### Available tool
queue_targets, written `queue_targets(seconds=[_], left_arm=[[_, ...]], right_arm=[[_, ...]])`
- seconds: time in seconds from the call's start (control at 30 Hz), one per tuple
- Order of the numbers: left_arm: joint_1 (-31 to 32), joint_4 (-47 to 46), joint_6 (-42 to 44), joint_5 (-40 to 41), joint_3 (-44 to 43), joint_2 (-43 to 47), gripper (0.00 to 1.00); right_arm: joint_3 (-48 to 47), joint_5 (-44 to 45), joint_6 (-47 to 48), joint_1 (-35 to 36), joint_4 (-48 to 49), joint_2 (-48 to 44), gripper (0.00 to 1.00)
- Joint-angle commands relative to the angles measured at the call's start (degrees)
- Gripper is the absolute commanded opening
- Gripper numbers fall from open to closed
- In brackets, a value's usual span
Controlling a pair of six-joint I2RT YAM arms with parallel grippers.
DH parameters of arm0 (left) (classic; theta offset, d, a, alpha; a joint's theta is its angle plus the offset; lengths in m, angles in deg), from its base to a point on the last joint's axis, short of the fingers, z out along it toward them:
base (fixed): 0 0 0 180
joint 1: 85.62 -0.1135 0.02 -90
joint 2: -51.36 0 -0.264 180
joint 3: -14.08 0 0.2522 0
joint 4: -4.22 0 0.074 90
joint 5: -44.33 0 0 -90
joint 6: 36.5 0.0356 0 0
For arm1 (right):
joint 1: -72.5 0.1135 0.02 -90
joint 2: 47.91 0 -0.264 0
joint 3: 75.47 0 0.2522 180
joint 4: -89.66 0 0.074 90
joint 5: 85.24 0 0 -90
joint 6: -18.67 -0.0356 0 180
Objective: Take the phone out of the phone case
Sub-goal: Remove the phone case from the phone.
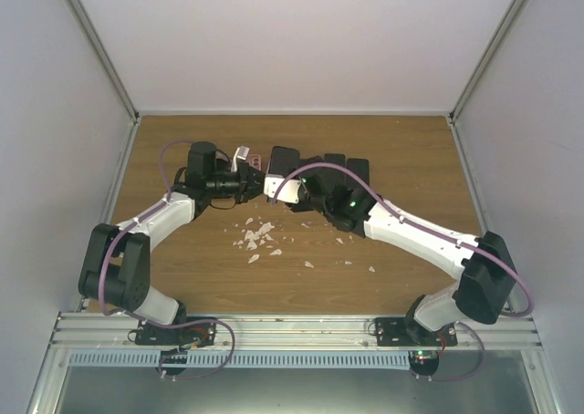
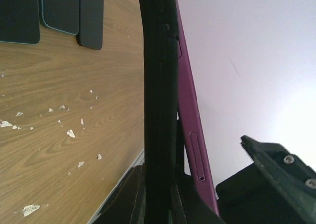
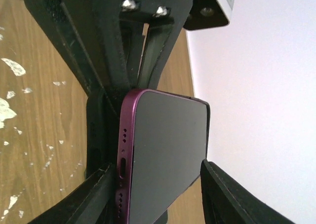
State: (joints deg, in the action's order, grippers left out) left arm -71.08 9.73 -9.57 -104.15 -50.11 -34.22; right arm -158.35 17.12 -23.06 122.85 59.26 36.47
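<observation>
The purple phone (image 3: 165, 155) with a dark screen is held screen up in the air. In the left wrist view the phone (image 2: 191, 130) leans away from the black case (image 2: 159, 86), which is seen edge-on. My left gripper (image 2: 158, 189) is shut on the case, one finger on each side. My right gripper (image 3: 158, 189) is part open across the phone's width, with the case (image 3: 96, 135) behind it. In the top view the left gripper (image 1: 252, 184) and right gripper (image 1: 279, 191) meet above the table's middle, and the phone's dark screen shows behind them.
Three dark phones (image 1: 283, 156), (image 1: 335, 163), (image 1: 358, 170) lie on the wooden table (image 1: 411, 168) just behind the grippers. White scraps (image 1: 256, 237) are scattered in front of them. White walls enclose the table on three sides.
</observation>
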Motion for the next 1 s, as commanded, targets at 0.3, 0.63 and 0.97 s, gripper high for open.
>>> queue_targets(seconds=[0.3,0.63,0.97], left_arm=[[-0.1,-5.0,-0.2,-3.0,-1.2,0.2,0.0],[-0.1,-4.4,0.6,-2.9,-0.6,1.4,0.0],[0.2,-4.5,1.0,-2.7,-0.3,2.3,0.0]], right_arm=[[7.9,12.1,11.4,1.9,20.0,1.2,0.36],[7.4,13.3,12.9,1.3,23.8,4.2,0.27],[6.9,12.9,14.5,-0.3,27.1,7.3,0.26]])
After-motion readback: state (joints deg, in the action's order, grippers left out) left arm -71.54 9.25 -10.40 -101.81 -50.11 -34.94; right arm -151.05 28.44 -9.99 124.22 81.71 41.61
